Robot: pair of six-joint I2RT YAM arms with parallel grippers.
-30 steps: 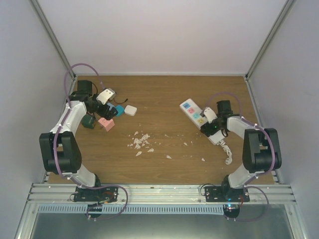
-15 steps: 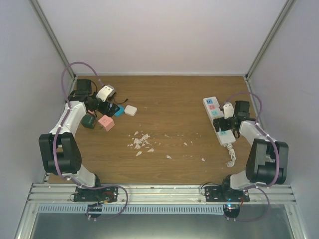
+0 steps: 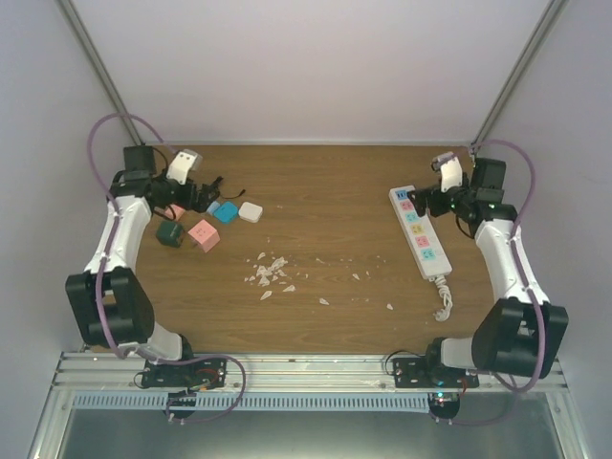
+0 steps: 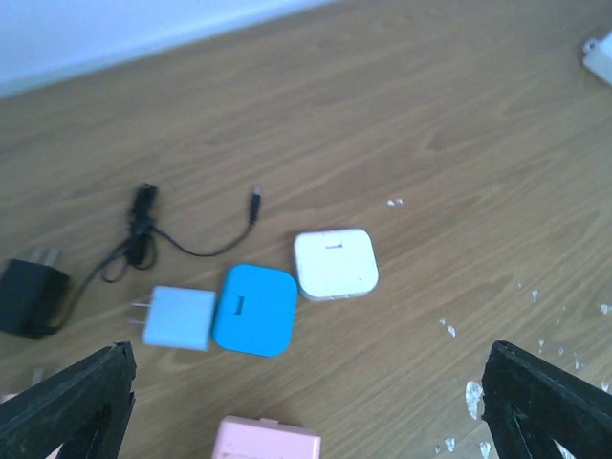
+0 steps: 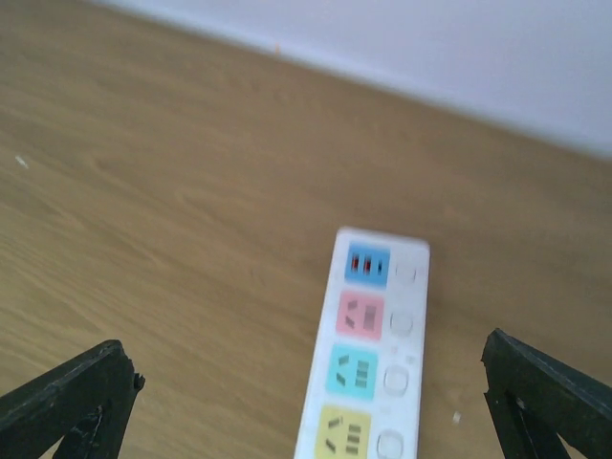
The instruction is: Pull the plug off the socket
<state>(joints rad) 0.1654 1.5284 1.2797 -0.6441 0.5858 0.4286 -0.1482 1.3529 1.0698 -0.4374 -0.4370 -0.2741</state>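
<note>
The socket (image 3: 418, 234), a long white strip with blue, pink, light-blue and yellow faces (image 5: 368, 344), lies along the right side, its coiled cord (image 3: 442, 301) at the near end. The faces that show carry nothing. Loose plugs lie at the left: white (image 4: 335, 264), blue (image 4: 255, 308), light blue (image 4: 177, 317), pink (image 4: 266, 440) and green (image 3: 170, 232). My right gripper (image 3: 426, 199) (image 5: 304, 382) hangs open over the socket's far end. My left gripper (image 3: 203, 191) (image 4: 306, 382) hangs open above the plugs, holding nothing.
A black adapter (image 4: 29, 296) with a thin black cable (image 4: 143, 234) lies behind the plugs. White scraps (image 3: 268, 273) are scattered mid-table. Side walls and metal posts stand close behind both arms.
The socket swung from a slant mid-right to lie along the right side. My right gripper left it and rose to the back right. My left gripper rose a little.
</note>
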